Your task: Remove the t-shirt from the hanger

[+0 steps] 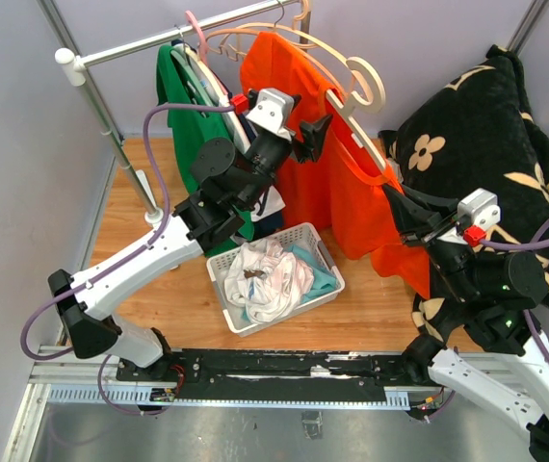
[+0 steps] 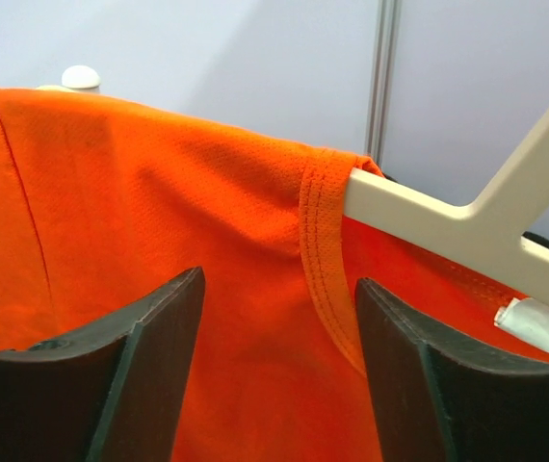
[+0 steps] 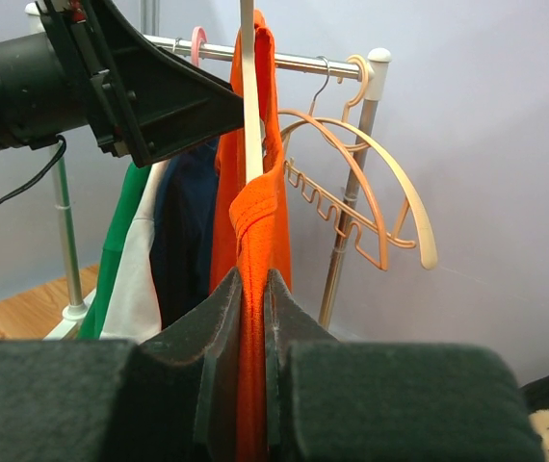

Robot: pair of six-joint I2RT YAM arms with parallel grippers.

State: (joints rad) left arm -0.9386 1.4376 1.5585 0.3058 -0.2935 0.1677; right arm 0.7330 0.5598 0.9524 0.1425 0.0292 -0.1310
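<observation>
Orange t-shirt (image 1: 337, 183) hangs on a cream hanger (image 2: 467, 217) toward 12 o'clock of the worktop (image 1: 371, 308), just beside the clothes rail (image 1: 159, 38). Its hemmed opening sits right against the hanger's arm.

At the shirt's 10 o'clock, the left pincer (image 1: 308, 135) is released, its jaws standing apart on either side of the shoulder fabric without pinching it. At the shirt's 4 o'clock, the right pincer (image 3: 250, 279) is clenched on a fold of the orange cloth.

The risk, as I judge it, is at the shoulder. If the left jaws close too near the hem they could trap the hanger's arm with the cloth. A pull from the right side would then drag the hanger along, strain the seam, or swing it into the green shirt (image 1: 173, 87) at 9 o'clock.
</observation>
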